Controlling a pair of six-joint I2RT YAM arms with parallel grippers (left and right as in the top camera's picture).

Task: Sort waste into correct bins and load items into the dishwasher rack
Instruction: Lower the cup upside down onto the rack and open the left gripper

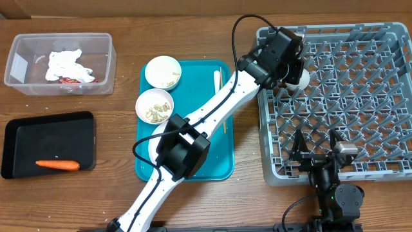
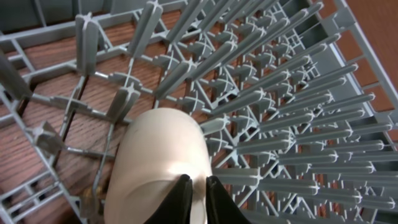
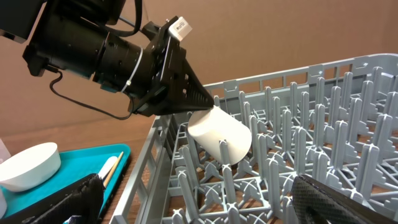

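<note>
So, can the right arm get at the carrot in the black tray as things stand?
Probably not. The carrot lies at the table's far left; the right arm sits at the far right by the dishwasher rack, and the left arm stretches across the teal tray between them.

The rack (image 1: 360, 96) fills the right side of the surface (image 1: 122, 26), with the cup (image 1: 297, 78) tilted among the pegs in its far left corner. Just left of the rack lies the serving tray (image 1: 212, 164), carrying the far bowl (image 1: 162, 71) behind the near bowl (image 1: 154, 106) on its left and a wooden stick (image 1: 217, 78) towards its far right. At the far left, the tub (image 1: 26, 42) holding napkins (image 1: 67, 64) sits behind the shallow tray (image 1: 45, 138), where a carrot (image 1: 58, 165) lies along the near edge.
</note>
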